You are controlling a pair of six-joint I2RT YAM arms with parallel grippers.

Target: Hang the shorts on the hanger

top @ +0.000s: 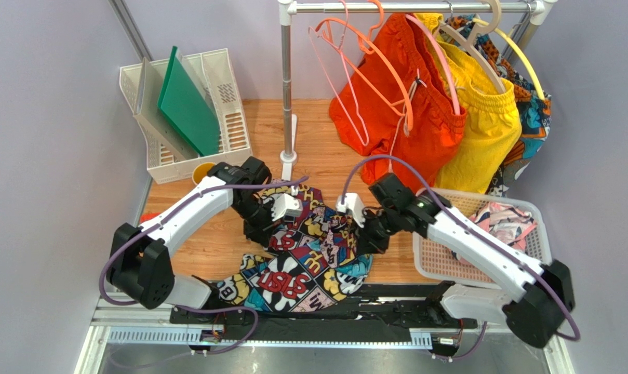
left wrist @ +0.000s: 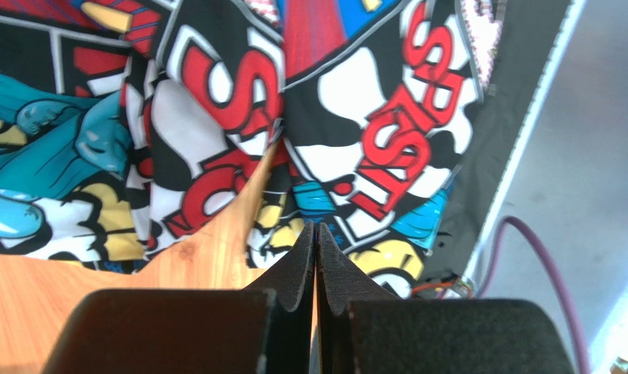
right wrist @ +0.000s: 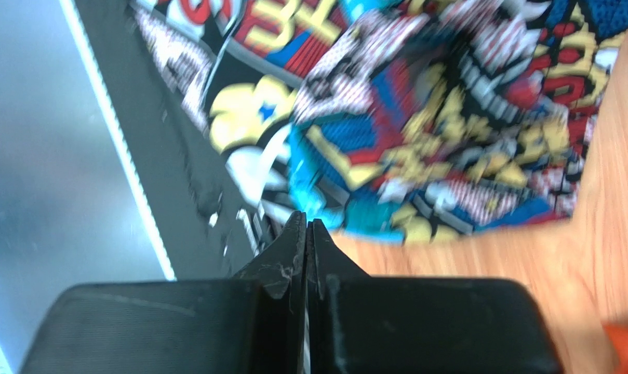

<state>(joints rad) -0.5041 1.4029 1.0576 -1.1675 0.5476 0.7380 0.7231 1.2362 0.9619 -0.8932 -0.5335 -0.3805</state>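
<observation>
Blue-and-red shorts [top: 309,253] lie crumpled on the counter [top: 211,243], lower centre, between my left gripper [left wrist: 317,234] and right gripper [right wrist: 307,224], jaws closed and empty; I fear pinching one layer, then slippage.

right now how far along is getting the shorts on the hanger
Nothing looks done yet: the shorts lie crumpled on the table, and the hanger hangs bare on the rail. In hand: both arms are over the shorts, with the left gripper and right gripper shut and empty. Left: grasping, lifting and hanging.
</observation>
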